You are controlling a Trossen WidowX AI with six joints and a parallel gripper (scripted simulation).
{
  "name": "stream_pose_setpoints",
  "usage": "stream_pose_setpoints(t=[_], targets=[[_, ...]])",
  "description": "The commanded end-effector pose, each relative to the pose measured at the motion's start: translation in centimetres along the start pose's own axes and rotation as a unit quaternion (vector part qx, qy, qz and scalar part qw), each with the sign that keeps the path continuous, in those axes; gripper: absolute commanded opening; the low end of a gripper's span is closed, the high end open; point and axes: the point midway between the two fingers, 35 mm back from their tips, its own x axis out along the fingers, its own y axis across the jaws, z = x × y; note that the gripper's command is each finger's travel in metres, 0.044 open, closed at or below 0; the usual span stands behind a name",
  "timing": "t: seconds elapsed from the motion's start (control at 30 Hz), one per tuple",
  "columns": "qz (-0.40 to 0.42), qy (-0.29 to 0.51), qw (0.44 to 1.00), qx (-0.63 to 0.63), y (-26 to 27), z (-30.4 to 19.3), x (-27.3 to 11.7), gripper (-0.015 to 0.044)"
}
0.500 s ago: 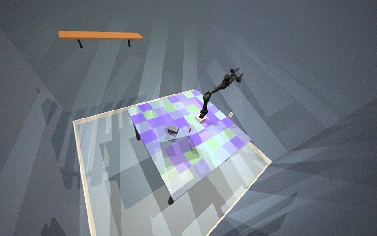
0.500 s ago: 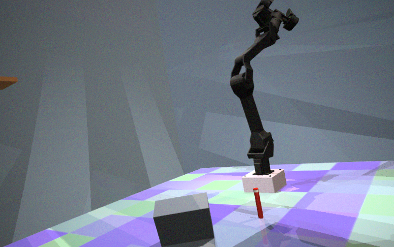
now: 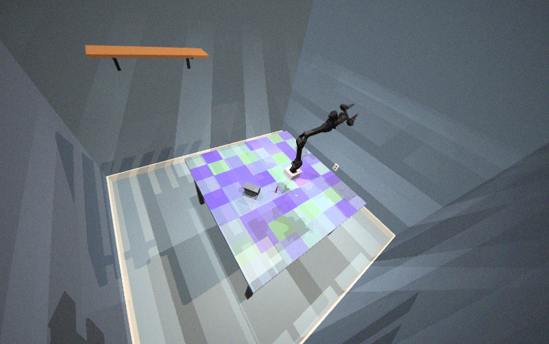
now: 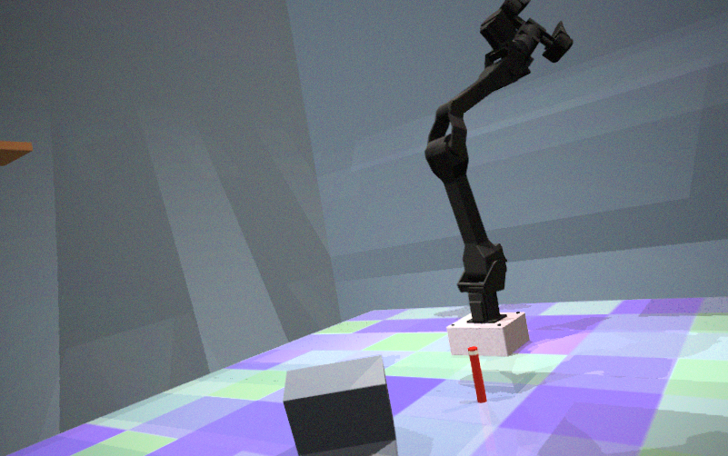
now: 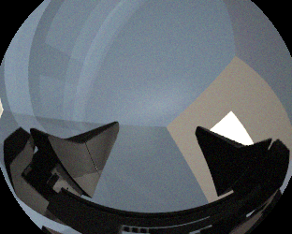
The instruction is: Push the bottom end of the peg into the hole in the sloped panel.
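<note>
Grey-blue walls enclose a table covered in a purple, green and pale checked cloth (image 3: 310, 209). From the top view, the black parallel-jaw gripper (image 3: 350, 112) hangs high beyond the table's far edge, fingers spread wide with nothing between them; the thin red cylindrical peg (image 3: 275, 188) stands on the cloth between the grey sloped panel block (image 3: 251, 188) and the white arm base (image 3: 293, 173).

In the exterior view the gripper (image 4: 531, 25) is raised far above the base (image 4: 488, 334). The peg (image 4: 476, 374) stands nearly upright, long axis vertical, pale-tipped end up, just beside the panel block (image 4: 338, 405) without touching it.

The wrist view shows both dark fingers apart against bare wall.
</note>
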Motion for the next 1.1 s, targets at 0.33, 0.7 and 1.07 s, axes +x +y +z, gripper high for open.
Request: stream_pose_setpoints(t=[0.33,0.7,1.07], targets=[[0.1,0.047,0.994,0.016,6.8,-4.2,-0.8,0.044],[0.176,0.1,0.979,0.033,11.9,-8.1,-2.7,0.044],[0.237,0.16,0.957,0.053,16.0,-12.4,-5.5,0.044]])
